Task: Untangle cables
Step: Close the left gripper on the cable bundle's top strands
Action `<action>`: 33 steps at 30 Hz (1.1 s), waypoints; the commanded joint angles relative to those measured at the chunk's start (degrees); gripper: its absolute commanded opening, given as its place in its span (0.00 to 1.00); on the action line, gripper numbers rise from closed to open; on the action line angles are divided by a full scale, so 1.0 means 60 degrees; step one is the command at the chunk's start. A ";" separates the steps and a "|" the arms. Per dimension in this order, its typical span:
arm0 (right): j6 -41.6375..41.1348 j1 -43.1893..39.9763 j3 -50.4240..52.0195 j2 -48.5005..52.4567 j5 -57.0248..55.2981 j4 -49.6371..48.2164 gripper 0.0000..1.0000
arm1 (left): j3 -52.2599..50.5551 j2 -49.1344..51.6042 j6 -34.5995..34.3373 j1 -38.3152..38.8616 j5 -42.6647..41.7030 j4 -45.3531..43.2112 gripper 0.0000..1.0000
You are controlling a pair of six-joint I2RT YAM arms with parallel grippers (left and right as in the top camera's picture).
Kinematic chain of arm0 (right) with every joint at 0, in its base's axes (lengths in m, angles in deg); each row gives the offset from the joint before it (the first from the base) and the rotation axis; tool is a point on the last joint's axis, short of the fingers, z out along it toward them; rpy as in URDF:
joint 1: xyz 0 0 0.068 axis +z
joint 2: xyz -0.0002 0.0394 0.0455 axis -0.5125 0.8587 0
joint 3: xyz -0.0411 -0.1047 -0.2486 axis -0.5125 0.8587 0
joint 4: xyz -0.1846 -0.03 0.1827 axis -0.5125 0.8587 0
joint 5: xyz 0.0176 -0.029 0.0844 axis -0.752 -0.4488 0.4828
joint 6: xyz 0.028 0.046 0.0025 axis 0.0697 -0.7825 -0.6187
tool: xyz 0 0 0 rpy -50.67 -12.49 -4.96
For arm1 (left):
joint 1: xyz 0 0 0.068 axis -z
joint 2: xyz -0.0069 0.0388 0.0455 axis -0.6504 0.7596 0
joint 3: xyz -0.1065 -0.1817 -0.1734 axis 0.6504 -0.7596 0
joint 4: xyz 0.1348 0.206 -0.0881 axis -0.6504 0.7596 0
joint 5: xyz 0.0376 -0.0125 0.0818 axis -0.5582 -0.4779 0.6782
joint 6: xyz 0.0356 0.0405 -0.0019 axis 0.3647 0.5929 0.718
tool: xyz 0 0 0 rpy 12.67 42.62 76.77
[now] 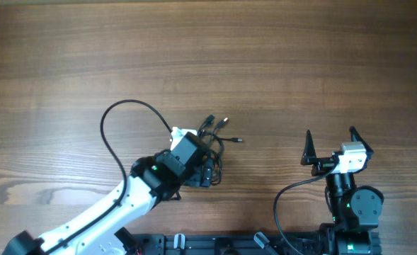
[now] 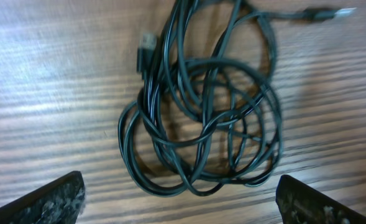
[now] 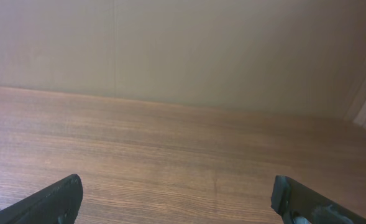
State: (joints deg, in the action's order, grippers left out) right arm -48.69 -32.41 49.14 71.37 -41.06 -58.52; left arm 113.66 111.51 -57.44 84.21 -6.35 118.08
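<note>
The cables [image 2: 201, 124] are a knotted bundle of thin black cords on the wooden table, filling the middle of the left wrist view. One small plug end [image 2: 146, 43] lies at the bundle's upper left and another plug end [image 2: 332, 12] at the top right. In the overhead view the cables [image 1: 216, 136] lie mid-table, partly hidden under my left wrist. My left gripper [image 2: 179, 205] is open, its fingers wide apart just short of the bundle and not touching it; it also shows in the overhead view [image 1: 209, 164]. My right gripper [image 1: 330, 145] is open and empty, well to the right of the cables.
A thicker black arm cable [image 1: 116, 120] loops out to the left of my left arm. The right wrist view shows my open right gripper [image 3: 179, 202] over bare wooden table [image 3: 183, 143] with a beige wall [image 3: 183, 50] behind it.
</note>
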 commanded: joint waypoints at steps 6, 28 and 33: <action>-0.0138 0.0047 0.0011 -0.0047 -0.0095 -0.0029 1.00 | -0.0036 0.1654 -0.1231 0.0586 -0.0262 -0.0841 1.00; -0.0138 0.0047 0.0011 -0.0044 -0.0095 -0.0029 1.00 | -0.0036 0.2164 -0.2269 0.0583 0.1413 -0.0703 1.00; -0.0138 0.0047 0.0011 -0.0044 -0.0095 -0.0029 1.00 | -0.0029 0.1115 -0.2193 0.0565 0.1475 -0.0565 1.00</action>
State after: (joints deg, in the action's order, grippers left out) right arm -48.69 -32.41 49.14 71.37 -41.06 -58.52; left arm 113.66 123.03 -69.24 87.51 -0.17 114.08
